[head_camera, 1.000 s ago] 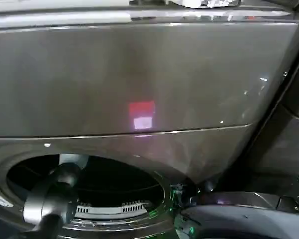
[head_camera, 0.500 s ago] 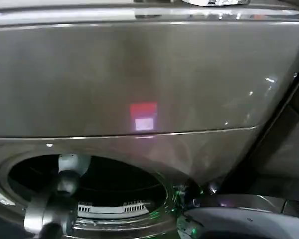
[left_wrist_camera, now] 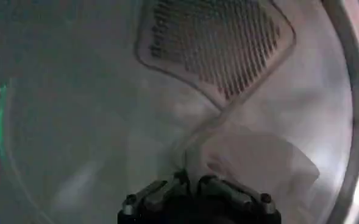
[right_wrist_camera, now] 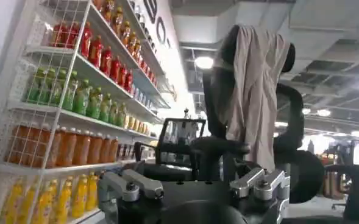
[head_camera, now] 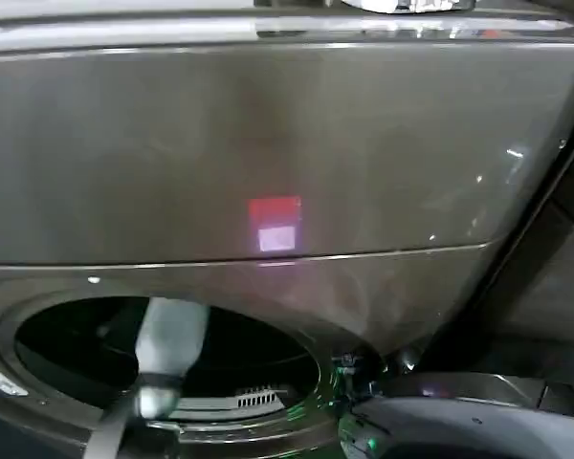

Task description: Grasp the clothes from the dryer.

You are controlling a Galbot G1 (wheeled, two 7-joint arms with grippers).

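One arm in the drum, gripper at the cloth.
Head: left arm [head_camera: 167, 359] reaching through dryer [head_camera: 268, 143] porthole. Left wrist: left gripper [left_wrist_camera: 194, 182] nearly closed, clothes [left_wrist_camera: 252, 161] touching fingertips, bulk just beyond; grasp unconfirmed. Right wrist: right gripper [right_wrist_camera: 194, 182] open, empty, parked away.

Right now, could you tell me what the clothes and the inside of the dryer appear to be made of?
The clothes look like thin, soft, pale woven fabric: limp and creased. The dryer drum wall looks like smooth brushed metal, with a dull sheen and a perforated vent panel, possibly plastic.
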